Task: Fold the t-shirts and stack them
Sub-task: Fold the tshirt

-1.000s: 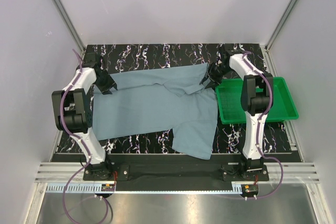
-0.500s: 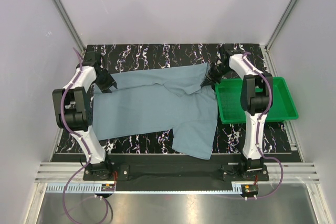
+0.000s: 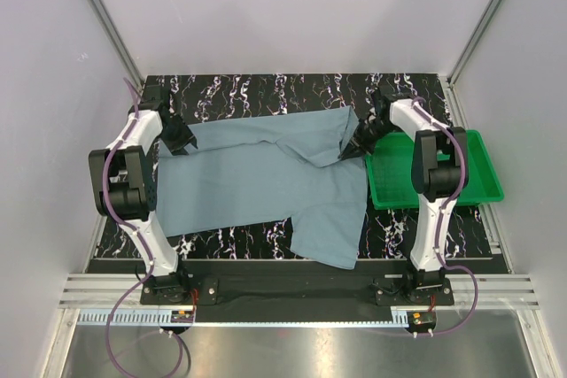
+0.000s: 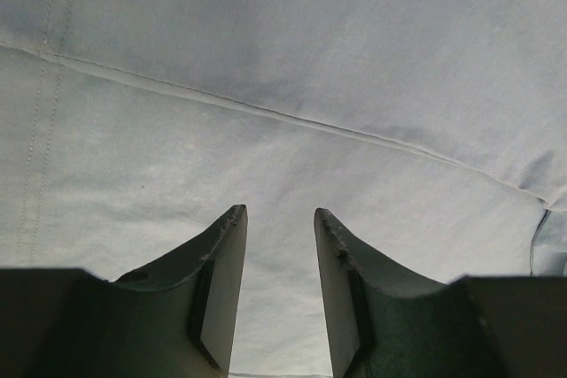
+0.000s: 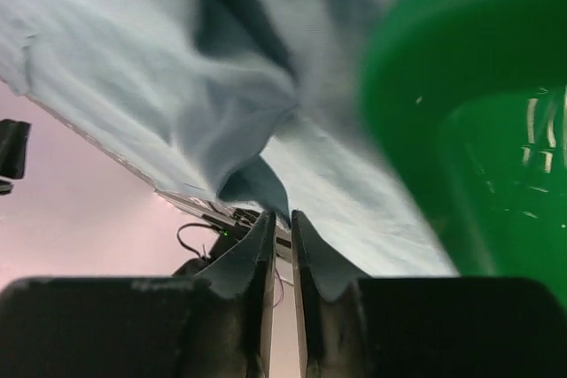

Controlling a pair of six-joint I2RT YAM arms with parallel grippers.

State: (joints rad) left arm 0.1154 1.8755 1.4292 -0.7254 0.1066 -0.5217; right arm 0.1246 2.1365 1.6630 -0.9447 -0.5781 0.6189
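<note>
At far right of the table [image 3: 239, 95], right gripper [image 5: 280, 217]: jaws were visibly wider a second ago and are now drawn to a thin slit. Cloth bunches right at the tips. The wrist view looks under a raised fold to the wall beyond, so I read this as a pinch on the end of the t-shirt's folded-over sleeve.

Overhead, that sleeve end now peaks a little higher than before, and the right wrist has shifted slightly toward the near side. It sits just beside the far left corner of the green tray [image 3: 483, 185].

Left gripper [image 3: 182, 142]: no change over the second. It is parked at the far left corner of the shirt with jaws partly apart. The wrist view shows flat cloth and a seam beyond the fingers, and no fold visibly caught between them.

The shirt body has not moved. It is spread flat across the middle of the table, its near right part reaching toward the near edge and its right edge touching the tray's left wall.

Judgement: the sleeve end is secured and the left corner not yet, and the shirt's far side is already folded over onto its body. The left jaws likely need to close on their corner before any lift. Risk: a thin pinch on the right could slip once tension comes on.
</note>
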